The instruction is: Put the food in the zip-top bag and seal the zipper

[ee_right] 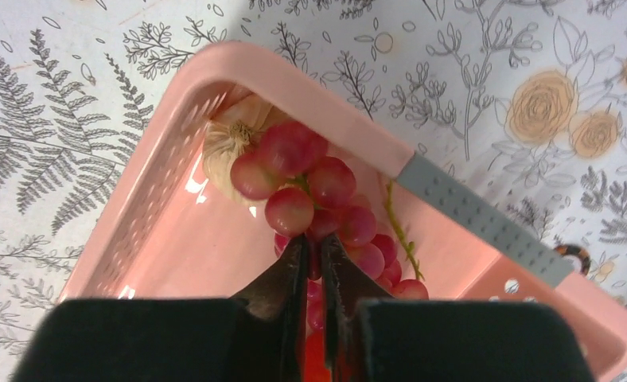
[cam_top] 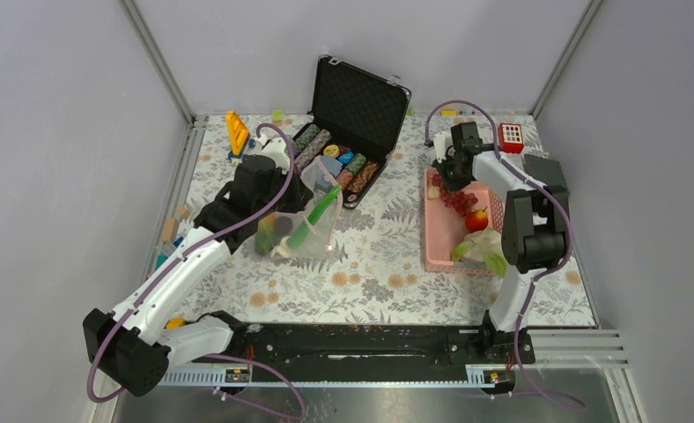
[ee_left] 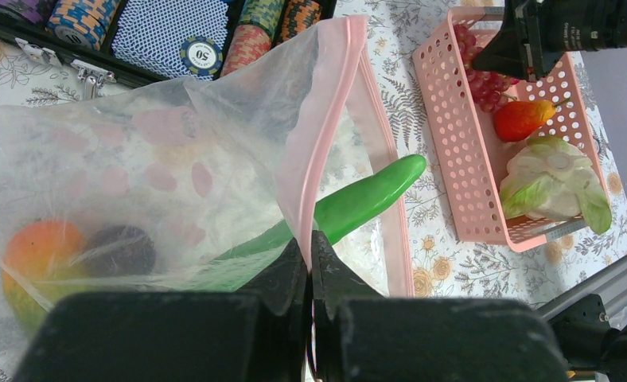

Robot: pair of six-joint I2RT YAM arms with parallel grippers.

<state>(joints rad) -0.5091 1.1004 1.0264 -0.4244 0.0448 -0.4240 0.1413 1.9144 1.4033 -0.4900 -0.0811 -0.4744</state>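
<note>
1. The zip-top bag (cam_top: 313, 216) sits left of centre on the table. My left gripper (ee_left: 309, 243) lifts its mouth, jaws pinched tight on the bag's edge just below the zipper (ee_left: 326, 103).
2. The bag is clear, floppy and crinkled. The pale-pink strip runs up from my fingertips, and the mouth gapes toward the right.
3. Inside lie the mango (ee_left: 36, 255) and a dark round piece I cannot identify. The long green vegetable (ee_left: 366, 199) pokes half out of the mouth.
4. Further right, well apart from the bag, the pink basket (ee_left: 445, 135) holds the rest: grapes (ee_right: 310, 191), red fruit (ee_left: 521, 118) and leafy pieces (ee_left: 557, 179).
5. My right gripper (ee_right: 313, 243) is down at the basket's far end, jaws drawn nearly together on the middle of the grape bunch.
6. To do this pick well, I judge the pinch should hold the stem rather than one slippery grape. I would then lift straight up so the bunch clears the basket wall and the pale bulb (ee_right: 223, 143) touching it stays put.
7. My left hold should stay firm so the mouth stays wide. The vegetable will likely need pushing in before the strip can close.
</note>
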